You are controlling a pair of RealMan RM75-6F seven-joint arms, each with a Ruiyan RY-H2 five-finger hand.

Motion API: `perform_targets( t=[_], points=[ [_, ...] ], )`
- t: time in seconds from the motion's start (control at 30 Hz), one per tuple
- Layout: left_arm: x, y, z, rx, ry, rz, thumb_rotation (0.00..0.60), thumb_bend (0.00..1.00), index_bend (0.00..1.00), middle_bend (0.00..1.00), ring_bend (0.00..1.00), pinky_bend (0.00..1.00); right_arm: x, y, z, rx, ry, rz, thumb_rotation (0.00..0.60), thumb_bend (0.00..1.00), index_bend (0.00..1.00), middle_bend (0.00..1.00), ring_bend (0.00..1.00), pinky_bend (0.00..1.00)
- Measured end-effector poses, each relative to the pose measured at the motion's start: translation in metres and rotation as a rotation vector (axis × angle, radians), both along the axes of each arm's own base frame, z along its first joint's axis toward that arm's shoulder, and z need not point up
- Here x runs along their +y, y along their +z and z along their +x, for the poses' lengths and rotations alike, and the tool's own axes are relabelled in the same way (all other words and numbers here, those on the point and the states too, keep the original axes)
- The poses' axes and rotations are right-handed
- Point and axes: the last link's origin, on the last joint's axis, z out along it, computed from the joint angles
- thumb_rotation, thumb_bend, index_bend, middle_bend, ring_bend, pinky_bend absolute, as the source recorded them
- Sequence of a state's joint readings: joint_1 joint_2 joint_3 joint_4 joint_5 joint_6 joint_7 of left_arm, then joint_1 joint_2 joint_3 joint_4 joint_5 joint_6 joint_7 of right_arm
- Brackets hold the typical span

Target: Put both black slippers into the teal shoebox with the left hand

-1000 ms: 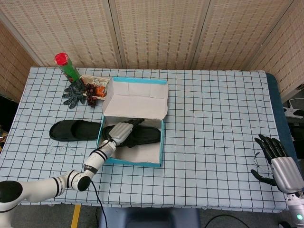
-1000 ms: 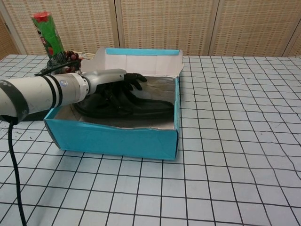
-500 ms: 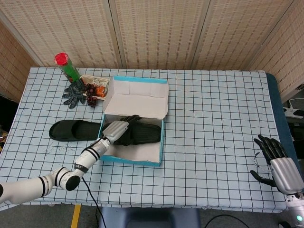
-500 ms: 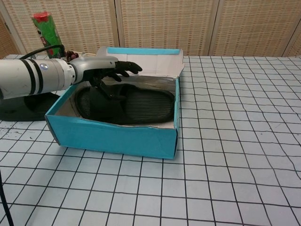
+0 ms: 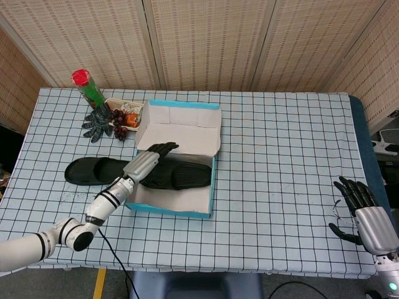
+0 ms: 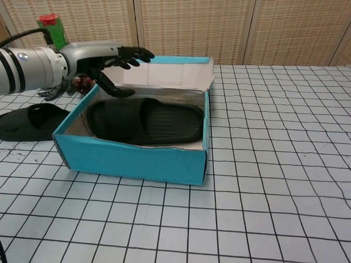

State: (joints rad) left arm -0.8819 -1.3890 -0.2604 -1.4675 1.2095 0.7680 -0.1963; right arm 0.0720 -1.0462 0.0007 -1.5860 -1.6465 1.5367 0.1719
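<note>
Slippers split in the head view: one point(image 5: 174, 175) flat inside the teal shoebox point(image 5: 211, 187), its mate point(image 5: 96, 170) out on the surface, just left of the box. Left hand point(image 5: 148, 159) above the box's left wall, fingers spread, holding nothing (probably freed for the mate); right hand point(image 5: 365, 215) far right, fingers apart, idle. Chest view: same, boxed slipper lying sole-down.

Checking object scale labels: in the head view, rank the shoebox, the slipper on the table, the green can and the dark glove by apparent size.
1. Shoebox, clearly largest.
2. Slipper on the table.
3 and 4. Glove and can look about alike; the glove partly hides the can's base, so I won't rank them.
</note>
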Motion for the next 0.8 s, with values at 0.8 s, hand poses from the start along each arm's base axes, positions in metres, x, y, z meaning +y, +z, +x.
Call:
perform_targets(
  t=[0.8],
  points=[
    [-0.039,0.080,-0.154,0.377,0.328,0.187,0.600,0.31,0.00,0.00,0.00,0.00,0.022,0.007,0.057,-0.012,0.130,-0.021,0.600,0.11,0.00,0.00,0.00,0.00]
  ],
)
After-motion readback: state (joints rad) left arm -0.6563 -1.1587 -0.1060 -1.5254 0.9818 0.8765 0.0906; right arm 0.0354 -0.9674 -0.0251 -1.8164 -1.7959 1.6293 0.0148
